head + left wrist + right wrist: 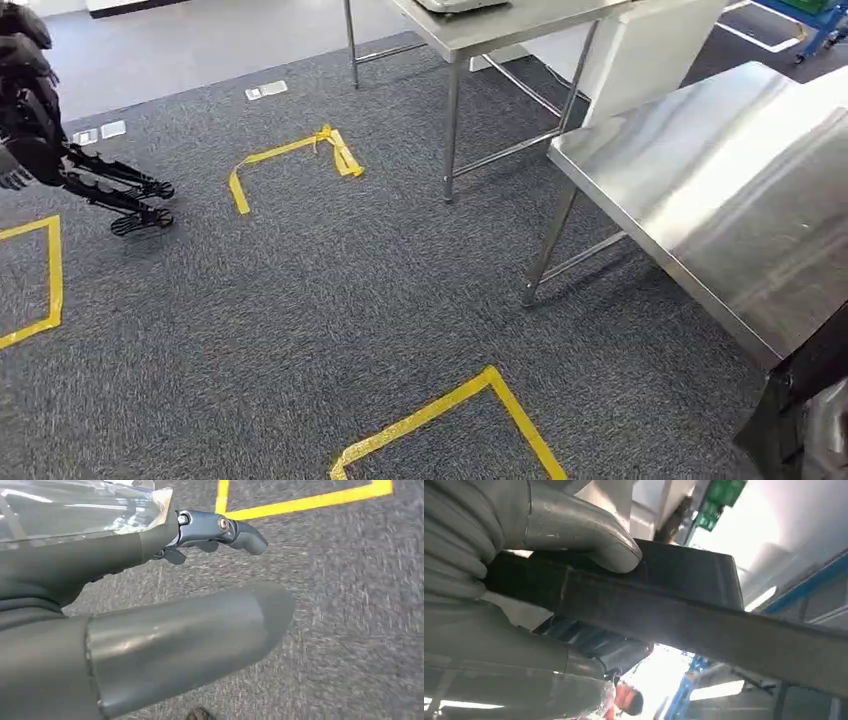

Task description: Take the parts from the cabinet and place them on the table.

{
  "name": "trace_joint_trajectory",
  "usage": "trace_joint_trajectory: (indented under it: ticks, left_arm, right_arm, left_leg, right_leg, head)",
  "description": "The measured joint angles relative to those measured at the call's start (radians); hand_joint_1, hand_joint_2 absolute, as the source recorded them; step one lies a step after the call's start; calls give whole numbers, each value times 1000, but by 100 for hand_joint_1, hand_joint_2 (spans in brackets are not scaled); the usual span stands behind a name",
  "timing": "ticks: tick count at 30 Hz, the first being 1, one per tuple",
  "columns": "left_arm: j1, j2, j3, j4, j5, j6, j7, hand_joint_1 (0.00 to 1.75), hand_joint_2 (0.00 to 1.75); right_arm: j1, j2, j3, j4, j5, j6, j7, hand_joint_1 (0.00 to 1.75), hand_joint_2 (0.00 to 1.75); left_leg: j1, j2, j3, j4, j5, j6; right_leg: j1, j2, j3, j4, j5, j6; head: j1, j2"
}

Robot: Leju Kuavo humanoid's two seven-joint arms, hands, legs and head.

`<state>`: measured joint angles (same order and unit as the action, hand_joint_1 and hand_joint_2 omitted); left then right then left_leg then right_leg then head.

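Grey carpet point(300, 300) below; right hand point(524, 555) fingers point(589, 535) clamp black part point(674, 600).

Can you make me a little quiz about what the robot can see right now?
1. True or false: the right hand grips a black part.
2. What colour is the tape on the carpet? A red, B yellow, C blue.
3. Fill the gap: the left hand holds ____.

Key: 1 true; 2 B; 3 nothing.
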<state>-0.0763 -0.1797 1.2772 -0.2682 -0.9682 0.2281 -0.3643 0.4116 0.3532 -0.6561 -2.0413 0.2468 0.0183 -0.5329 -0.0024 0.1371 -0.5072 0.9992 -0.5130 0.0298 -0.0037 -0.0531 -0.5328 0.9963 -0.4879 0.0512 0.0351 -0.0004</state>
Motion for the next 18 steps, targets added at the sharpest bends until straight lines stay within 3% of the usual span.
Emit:
trace_joint_trajectory:
  ticks: [1, 2, 3, 4, 5, 6, 7, 8, 10, 11, 12, 13, 14, 16, 17, 18]
  left_arm:
    - [-3, -2, 0, 0, 0, -2, 0, 0, 0]
    - [-5, -2, 1, -3, -4, -3, 0, 0, 0]
    - [-6, -3, 0, -4, -5, -5, 0, 0, 0]
    - [-6, -6, 0, -4, -8, -6, 0, 0, 0]
    - [-5, -6, 0, -4, -10, -7, 1, 0, 0]
    - [-4, -6, 0, -4, -13, -7, 3, 0, 0]
    - [-4, -6, 0, -4, -18, -8, 4, 0, 0]
    - [-3, -6, 0, -4, -19, -8, 5, 0, 0]
    - [-4, -5, 0, -4, -28, -9, 6, 0, 0]
    - [-4, -5, 0, -5, -30, -10, 6, 0, 0]
    - [-3, -4, 0, -7, -34, -11, 6, 0, 0]
    - [-3, -5, -2, -8, -38, -13, 6, 0, 0]
    - [-3, -4, -3, -9, -39, -14, 7, 0, 0]
    - [-5, -3, -4, -10, -39, -16, 8, 0, 0]
    - [-6, -3, -5, -10, -39, -19, 8, 0, 0]
    - [-9, -2, -6, -11, -40, -20, 8, 0, 0]
  right_arm:
    - [3, 0, 0, 0, 0, -4, 0, 152, 175]
    - [3, 0, 0, -2, -2, -10, 1, 152, 175]
    - [3, 1, 0, -3, -5, -20, 3, 152, 175]
    - [2, 1, -1, -3, -6, -24, 5, 152, 175]
    - [4, 2, 0, -3, -8, -28, 8, 152, 175]
    - [5, 2, 0, -3, -12, -32, 9, 152, 175]
    - [7, 2, 0, -3, -16, -37, 12, 152, 175]
    - [10, 2, 0, -4, -19, -40, 13, 152, 175]
    - [19, 2, 0, -8, -25, -47, 16, 152, 175]
    - [21, 2, 0, -10, -28, -50, 18, 152, 175]
    - [22, 2, 0, -12, -33, -52, 18, 152, 175]
    - [22, 1, 0, -16, -35, -55, 18, 152, 175]
    - [27, 2, 0, -21, -38, -56, 18, 152, 175]
    - [41, 2, -1, -26, -38, -58, 18, 152, 175]
    - [43, 1, -2, -29, -37, -58, 18, 152, 175]
    - [46, 1, -2, -29, -38, -59, 18, 152, 175]
  left_leg:
    - [1, 12, 4, -2, -2, -8]
    - [9, -10, 0, 11, -13, -15]
    - [10, -72, -14, 46, -42, -21]
    - [14, -111, -41, 111, -86, -23]
    - [15, -131, -79, 193, -130, -25]
    - [15, -138, -119, 275, -162, -27]
    - [15, -140, -144, 322, -169, -28]
    - [16, -140, -144, 316, -149, -28]
    - [22, -148, -80, 174, -51, -28]
    - [27, -163, -46, 100, -14, -29]
    - [37, -230, -12, 30, 2, -31]
    - [34, -246, -10, 9, -8, -31]
    - [27, -229, -14, 14, -7, -25]
    - [18, -206, -12, 13, -4, -12]
    - [27, -185, -12, -1, 6, 2]
    - [23, -172, -3, -4, 10, 8]
  right_leg:
    - [-2, 13, -2, -5, 5, -9]
    - [-28, 26, 10, -12, 12, -19]
    - [-23, 36, 8, -12, 13, -22]
    - [-23, 43, 6, -12, 18, -34]
    - [-21, 55, 3, -12, 18, -34]
    - [-19, 68, 0, -11, 20, -37]
    - [-18, 83, 0, -11, 20, -37]
    - [-18, 97, 1, -11, 20, -37]
    - [-19, 128, 7, -9, 20, -36]
    - [-20, 138, 10, -7, 20, -35]
    - [-19, 152, 2, -5, 19, -30]
    - [-10, 166, -4, 2, 16, -20]
    - [-15, 178, -14, -1, 24, -8]
    - [-23, 204, -27, -7, 31, 4]
    - [-17, 211, -30, 0, 31, 13]
    - [-20, 142, -45, 22, 19, 9]
  head:
    - [0, 0]
    - [-1, 0]
    - [-2, 0]
    - [-3, 0]
    - [-3, 0]
    - [-3, 0]
    - [-3, 0]
    - [-3, 0]
    - [-3, 0]
    - [-3, 0]
    - [-2, 0]
    - [-2, 0]
    - [-2, 0]
    - [-2, 0]
    - [-2, 0]
    - [-2, 0]
